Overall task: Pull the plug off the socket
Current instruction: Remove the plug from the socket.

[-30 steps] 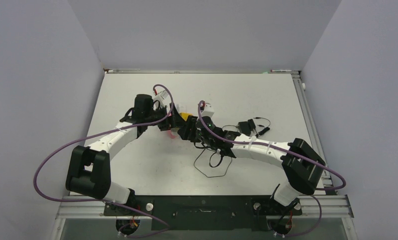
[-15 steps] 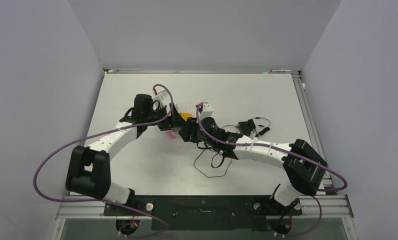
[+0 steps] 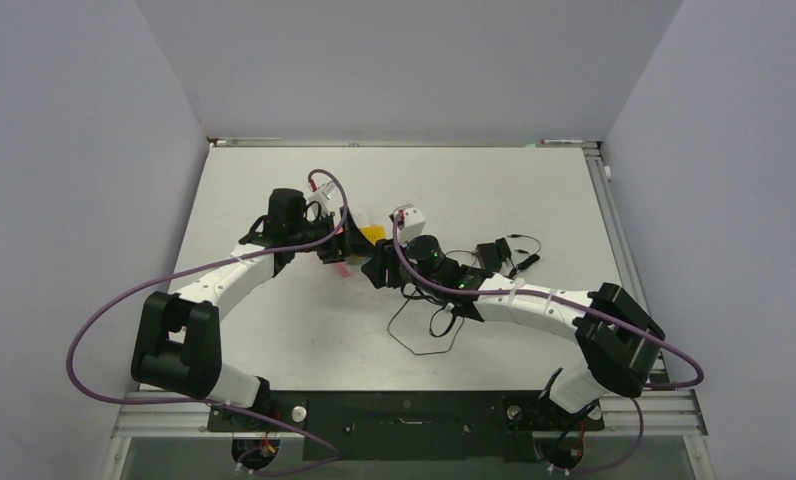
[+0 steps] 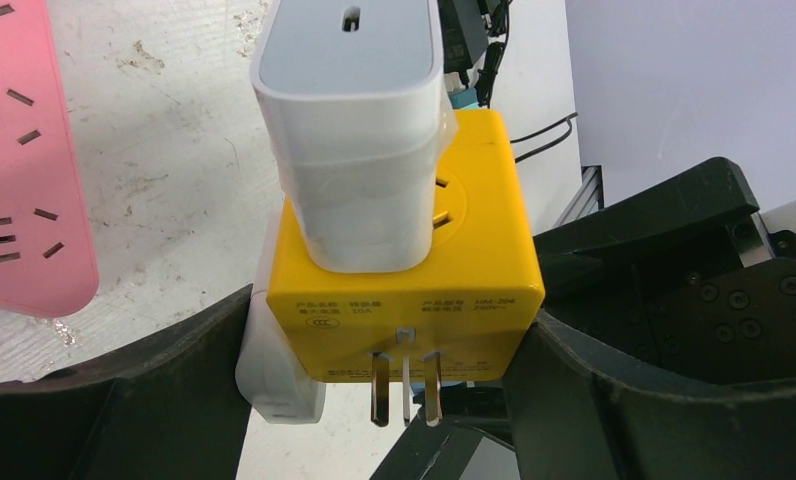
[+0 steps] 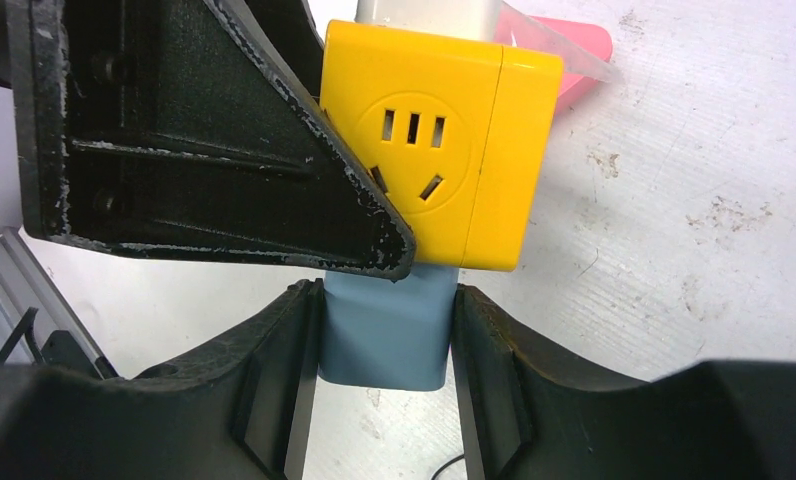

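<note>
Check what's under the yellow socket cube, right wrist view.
A grey-blue plug, gripped by the right gripper, butts against the cube. Its prongs are hidden inside.

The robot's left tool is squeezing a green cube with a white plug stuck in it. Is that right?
Not quite. The cube is yellow, not green. The left wrist view shows the left tool squeezing it, with the white plug stuck in it.
</note>
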### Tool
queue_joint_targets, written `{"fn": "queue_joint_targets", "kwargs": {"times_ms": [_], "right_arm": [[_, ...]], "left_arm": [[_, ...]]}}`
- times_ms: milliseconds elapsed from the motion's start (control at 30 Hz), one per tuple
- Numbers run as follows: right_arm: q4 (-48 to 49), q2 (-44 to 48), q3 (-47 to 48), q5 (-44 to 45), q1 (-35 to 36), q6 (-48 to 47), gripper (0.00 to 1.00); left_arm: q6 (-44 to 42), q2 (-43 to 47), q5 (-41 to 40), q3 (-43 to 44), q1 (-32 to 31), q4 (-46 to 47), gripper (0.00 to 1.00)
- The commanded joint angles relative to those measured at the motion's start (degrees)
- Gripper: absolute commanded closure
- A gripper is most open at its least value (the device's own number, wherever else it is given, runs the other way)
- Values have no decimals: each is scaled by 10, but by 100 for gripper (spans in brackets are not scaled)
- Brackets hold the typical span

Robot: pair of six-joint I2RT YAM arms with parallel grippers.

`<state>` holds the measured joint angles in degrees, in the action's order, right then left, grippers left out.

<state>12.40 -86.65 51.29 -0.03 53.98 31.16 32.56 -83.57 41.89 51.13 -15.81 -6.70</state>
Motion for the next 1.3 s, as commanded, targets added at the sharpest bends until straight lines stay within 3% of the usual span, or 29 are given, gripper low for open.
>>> {"fn": "queue_joint_targets", "kwargs": {"times_ms": [0,267,733,1267], "right_arm": [[39,47,11,-47,11,-7,95],[-24,15,38,65,12,88,95],[-98,-37,102,138,25,176,95],[-118,-53,129,212,70,230,95]], "left_arm": [[-24,11,-61,9,16,48,100],[-16,20,-72,-2,16,58,100],[-11,28,-81,-9,16,58,100],[-11,29,-92,-8,18,75,100]]}}
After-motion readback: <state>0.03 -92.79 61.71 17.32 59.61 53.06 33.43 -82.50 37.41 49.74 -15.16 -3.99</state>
